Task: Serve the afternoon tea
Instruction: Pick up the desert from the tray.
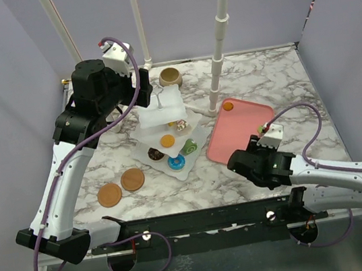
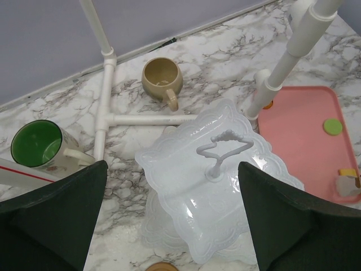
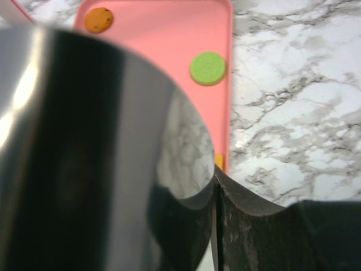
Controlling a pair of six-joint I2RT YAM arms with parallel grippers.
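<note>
Left of the stand (image 1: 167,131) sits the green-lined mug (image 2: 36,144). The left gripper (image 2: 172,164) hangs over the stand's top, jaws spread wide and empty. Just right of the stand, the pink tray (image 1: 249,132) carries a green pastry (image 3: 207,68), straight ahead of the right gripper (image 1: 244,159), the nearer arm. Its view is filled by shiny metal; whether it grips that I cannot tell.

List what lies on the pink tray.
On the pink tray: an orange cookie, a green macaron and a small yellow piece at its edge. The metal tongs cover much of the tray in the right wrist view, so anything beneath them is unseen.
</note>
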